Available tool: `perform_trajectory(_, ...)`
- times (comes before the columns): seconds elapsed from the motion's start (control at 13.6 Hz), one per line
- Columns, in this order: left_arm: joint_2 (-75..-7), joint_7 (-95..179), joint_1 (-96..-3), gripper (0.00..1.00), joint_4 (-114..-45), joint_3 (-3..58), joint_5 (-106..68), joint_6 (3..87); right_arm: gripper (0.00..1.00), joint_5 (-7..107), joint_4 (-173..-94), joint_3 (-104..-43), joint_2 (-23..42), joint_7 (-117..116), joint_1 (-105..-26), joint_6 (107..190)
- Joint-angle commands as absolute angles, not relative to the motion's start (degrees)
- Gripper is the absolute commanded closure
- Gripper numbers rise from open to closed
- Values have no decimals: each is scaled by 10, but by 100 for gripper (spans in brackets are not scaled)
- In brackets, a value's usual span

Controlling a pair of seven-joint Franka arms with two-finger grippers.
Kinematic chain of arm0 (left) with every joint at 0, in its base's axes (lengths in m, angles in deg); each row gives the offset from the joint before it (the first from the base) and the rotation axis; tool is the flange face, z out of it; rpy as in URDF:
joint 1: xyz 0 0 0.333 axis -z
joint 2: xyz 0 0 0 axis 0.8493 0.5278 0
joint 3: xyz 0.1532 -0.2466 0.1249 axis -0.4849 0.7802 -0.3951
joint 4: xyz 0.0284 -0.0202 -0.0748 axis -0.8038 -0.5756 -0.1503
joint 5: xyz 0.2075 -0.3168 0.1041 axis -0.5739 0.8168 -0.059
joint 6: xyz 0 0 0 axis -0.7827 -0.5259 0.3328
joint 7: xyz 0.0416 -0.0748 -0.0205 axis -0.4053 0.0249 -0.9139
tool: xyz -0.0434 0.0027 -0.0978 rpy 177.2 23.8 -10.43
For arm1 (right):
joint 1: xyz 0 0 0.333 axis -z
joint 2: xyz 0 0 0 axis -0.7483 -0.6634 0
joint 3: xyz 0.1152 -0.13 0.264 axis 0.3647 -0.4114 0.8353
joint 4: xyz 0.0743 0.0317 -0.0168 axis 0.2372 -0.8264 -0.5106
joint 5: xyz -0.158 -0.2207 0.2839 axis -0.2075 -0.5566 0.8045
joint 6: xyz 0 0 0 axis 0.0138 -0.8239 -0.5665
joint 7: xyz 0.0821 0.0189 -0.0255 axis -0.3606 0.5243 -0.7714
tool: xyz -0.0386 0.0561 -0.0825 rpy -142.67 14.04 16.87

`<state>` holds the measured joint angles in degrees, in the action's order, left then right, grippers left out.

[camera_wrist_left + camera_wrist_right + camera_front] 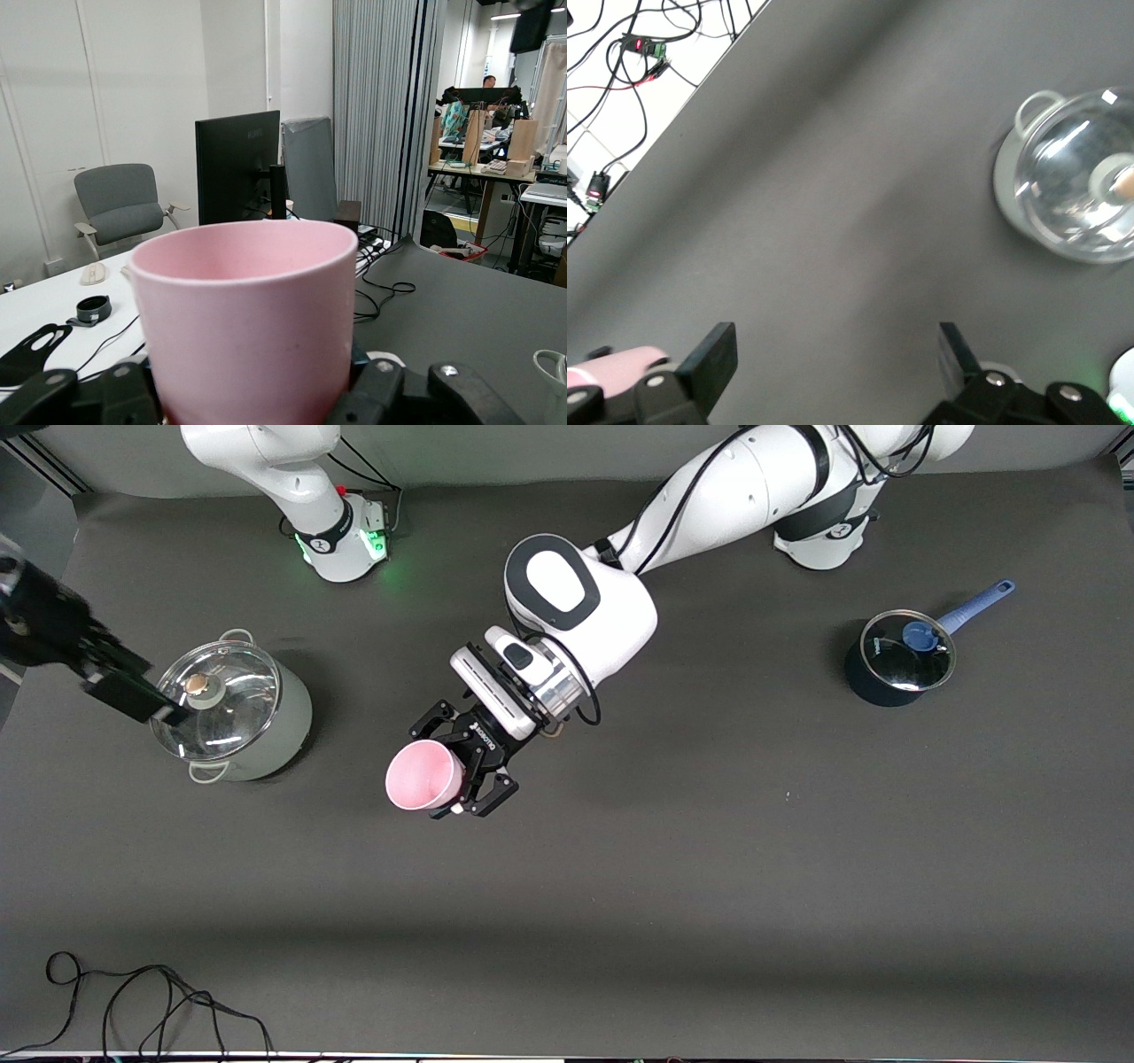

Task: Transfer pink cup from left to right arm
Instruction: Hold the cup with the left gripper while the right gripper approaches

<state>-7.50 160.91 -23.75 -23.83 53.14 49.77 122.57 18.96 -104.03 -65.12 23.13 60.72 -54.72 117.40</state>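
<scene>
The pink cup is held upright in my left gripper, above the middle of the table, with its mouth turned up. In the left wrist view the cup fills the space between the black linkage fingers. My right gripper is open and empty, up in the air over the rim of the grey-green pot, apart from the cup. In the right wrist view its flat fingers stand wide apart over bare mat, and a bit of the cup shows at the edge.
A grey-green pot with a glass lid stands toward the right arm's end and shows in the right wrist view. A blue saucepan with lid stands toward the left arm's end. Black cables lie at the table's near edge.
</scene>
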Motion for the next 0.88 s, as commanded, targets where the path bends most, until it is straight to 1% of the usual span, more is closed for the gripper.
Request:
perform_trajectory(0.0, -78, 1595, -225, 100, -228, 522, 492, 1238, 0, 188, -924, -605, 146, 680, -547, 1134)
perform_trajectory(0.07, -78, 1595, -225, 100, -228, 522, 493, 1238, 0, 182, -920, -594, 143, 689, -559, 1134)
perform_trajectory(0.22, -78, 1595, -225, 100, -228, 522, 493, 1238, 1, 156, -910, -593, 127, 703, -613, 1134)
perform_trajectory(0.37, -78, 1595, -225, 100, -228, 522, 492, 1238, 1, 141, -880, -593, 99, 751, -654, 1136)
perform_trajectory(0.66, -78, 1595, -225, 100, -228, 522, 492, 1238, 1, 141, -873, -593, 92, 798, -687, 1139)
perform_trajectory(0.81, -78, 1595, -225, 100, -228, 522, 492, 1239, 1, 141, -873, -593, 92, 800, -687, 1143)
